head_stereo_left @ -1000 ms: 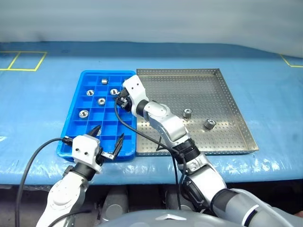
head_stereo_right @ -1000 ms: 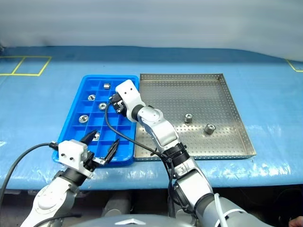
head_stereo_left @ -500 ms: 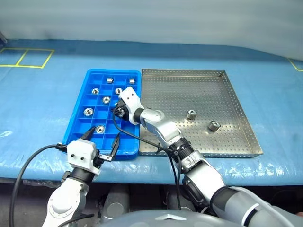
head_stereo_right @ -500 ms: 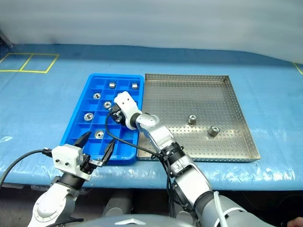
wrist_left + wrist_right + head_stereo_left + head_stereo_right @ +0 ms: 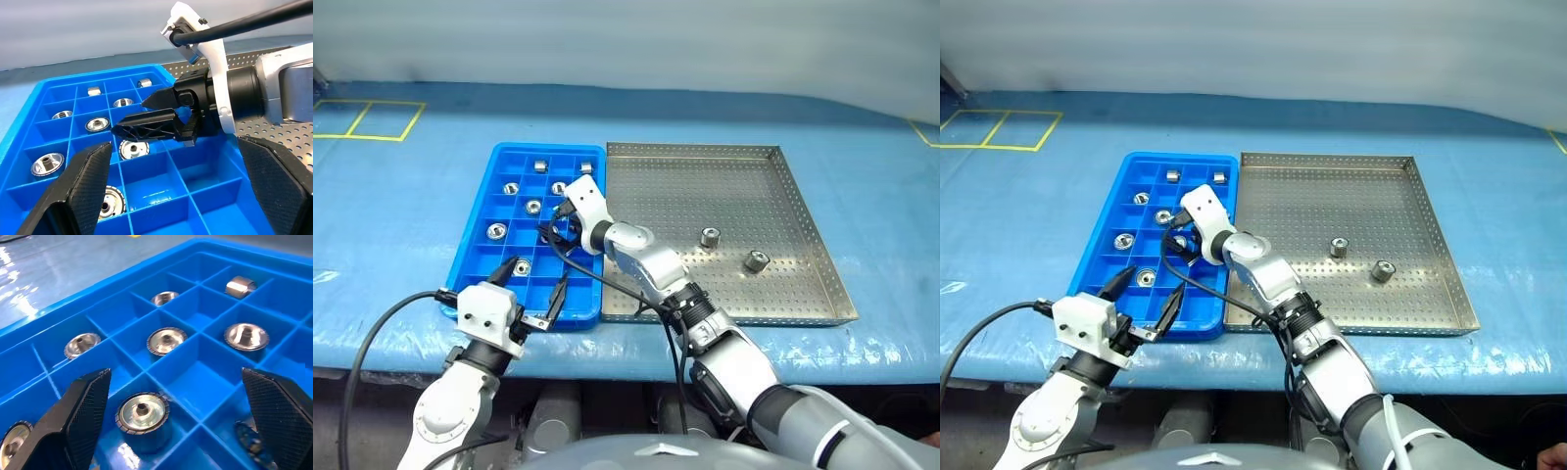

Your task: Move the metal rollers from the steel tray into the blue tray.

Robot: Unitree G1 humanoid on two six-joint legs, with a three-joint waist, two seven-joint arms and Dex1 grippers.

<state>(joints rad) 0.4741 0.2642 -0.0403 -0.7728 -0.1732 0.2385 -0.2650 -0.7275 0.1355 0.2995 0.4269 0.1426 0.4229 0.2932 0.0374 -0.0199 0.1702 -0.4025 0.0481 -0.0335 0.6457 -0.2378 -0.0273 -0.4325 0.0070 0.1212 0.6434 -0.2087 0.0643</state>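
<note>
A blue sheet (image 5: pixel 401 211) covers the whole work surface, with yellow tape lines (image 5: pixel 372 119) in the upper left of the head views. The steel tray (image 5: pixel 734 181) lies at centre right, its left rim touching the blue tray (image 5: pixel 475 259), which sits just left of centre.

The right arm reaches from the bottom centre up and to the left across the steel tray's near-left corner. The right gripper (image 5: pixel 161 115) hangs over the middle of the blue tray. Its fingers stand wide apart with nothing between them, and a roller (image 5: pixel 143 412) sits in the compartment directly below. The left gripper (image 5: pixel 536 294) hovers at the lower edge of the blue tray, in the lower left of the head views, its fingers also spread wide and empty.

Two metal rollers (image 5: pixel 710 237) remain on the steel tray's perforated floor, right of centre, well apart from each other. The second one (image 5: pixel 756 260) lies lower and further right. The other rollers rest singly in the blue tray's compartments, mostly in its upper half.
</note>
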